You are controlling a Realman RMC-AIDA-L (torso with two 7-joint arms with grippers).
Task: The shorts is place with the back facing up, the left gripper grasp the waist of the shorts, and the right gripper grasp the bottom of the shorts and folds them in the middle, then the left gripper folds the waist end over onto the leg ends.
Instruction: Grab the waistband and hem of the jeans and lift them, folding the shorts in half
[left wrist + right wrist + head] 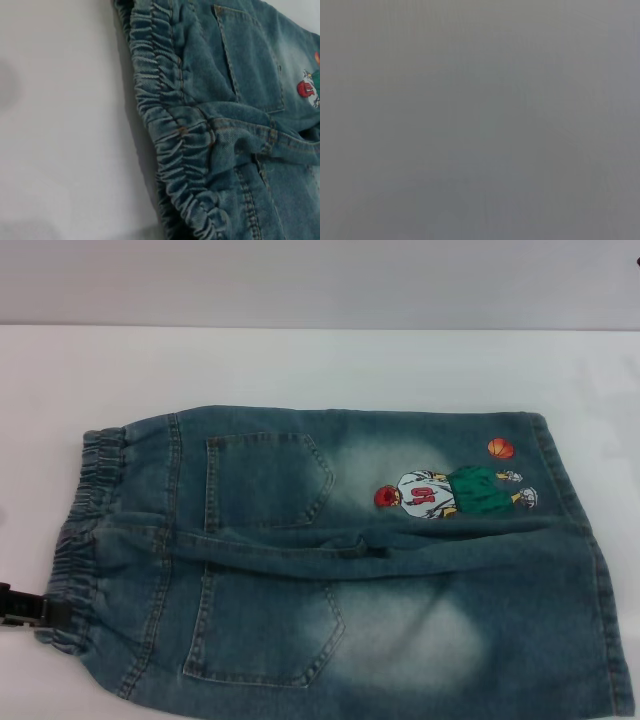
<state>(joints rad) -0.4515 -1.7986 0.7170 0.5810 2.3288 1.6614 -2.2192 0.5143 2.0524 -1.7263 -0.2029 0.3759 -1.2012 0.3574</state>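
Head view: the shorts (340, 560) lie flat on the white table (300, 365), back side up, filling the centre and lower right of the frame. The waist (80, 530) is the ruffled band at the left edge; the bottom (590, 560) hems run down the right edge. Two back pockets: upper pocket (265, 480) left of centre, lower pocket (265, 630) below it. A raised fold of denim runs across between the two. Cartoon patch (455, 492) sits on the upper leg, right of centre, orange ball (500, 448) just above it. The left gripper (25, 610) pokes in at the lower left edge, black, right at the lower end of the waistband, touching or just beside it. Can't tell if it's clenched or released; only a bit of it shows.

Left wrist view: waistband runs top centre to bottom centre, gathered denim, bare table on the left half. One pocket upper right, patch edge at the right border. No fingers in frame.

Right wrist view: flat grey, nothing distinguishable. Right gripper is barely visible, just a dark speck at the head view's top right edge.
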